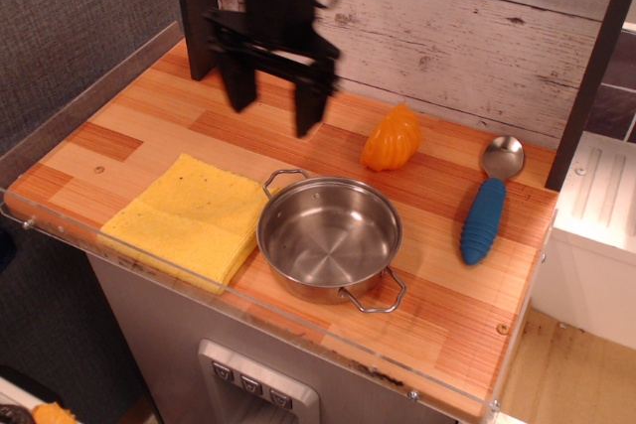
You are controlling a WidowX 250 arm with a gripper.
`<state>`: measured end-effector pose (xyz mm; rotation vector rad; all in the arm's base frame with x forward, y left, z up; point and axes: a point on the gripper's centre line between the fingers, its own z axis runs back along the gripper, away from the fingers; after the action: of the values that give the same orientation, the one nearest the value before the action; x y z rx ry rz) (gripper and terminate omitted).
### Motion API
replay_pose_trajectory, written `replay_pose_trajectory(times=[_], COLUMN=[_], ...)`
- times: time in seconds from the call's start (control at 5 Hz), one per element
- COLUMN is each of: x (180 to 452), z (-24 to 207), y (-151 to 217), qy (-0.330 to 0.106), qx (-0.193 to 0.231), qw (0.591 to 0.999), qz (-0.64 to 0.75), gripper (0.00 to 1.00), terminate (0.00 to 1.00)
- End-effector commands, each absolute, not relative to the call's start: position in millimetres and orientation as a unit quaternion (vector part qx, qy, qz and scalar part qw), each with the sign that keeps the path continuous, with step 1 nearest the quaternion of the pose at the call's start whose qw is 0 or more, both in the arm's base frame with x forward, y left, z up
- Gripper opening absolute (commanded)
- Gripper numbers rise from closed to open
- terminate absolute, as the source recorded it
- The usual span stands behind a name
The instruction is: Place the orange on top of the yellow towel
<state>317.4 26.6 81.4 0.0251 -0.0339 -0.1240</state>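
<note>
The orange (391, 137), a glossy ribbed toy fruit, lies on the wooden counter near the back wall, right of centre. The yellow towel (188, 215) lies flat and folded at the front left, touching the steel pot's left side. My gripper (274, 106) hangs above the counter at the back, left of the orange and apart from it. Its two dark fingers are spread wide and hold nothing. It is slightly blurred.
A steel pot (330, 238) with two handles stands at the front centre, between the towel and the orange. A spoon with a blue handle (488, 209) lies to the right. A plank wall runs behind; a clear lip edges the counter's front (248, 307).
</note>
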Motion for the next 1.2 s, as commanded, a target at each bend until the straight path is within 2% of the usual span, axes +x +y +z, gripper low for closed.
replay_pose_trajectory(times=[0.0,0.4,0.8,1.0], x=[352.0,390.4,392.2,388.1], z=[83.8,73.3,45.6,37.7], y=[-12.0,-20.6,-23.5,-21.0], qy=[-0.058,-0.089,-0.066,-0.057], qx=[0.024,0.025,0.03,0.029], qw=[0.995,0.995,0.996,0.997], qz=[-0.074,-0.049,-0.048,-0.047], gripper=[1.0,1.0,1.0,0.0], terminate=[0.0,0.0,0.0,0.0])
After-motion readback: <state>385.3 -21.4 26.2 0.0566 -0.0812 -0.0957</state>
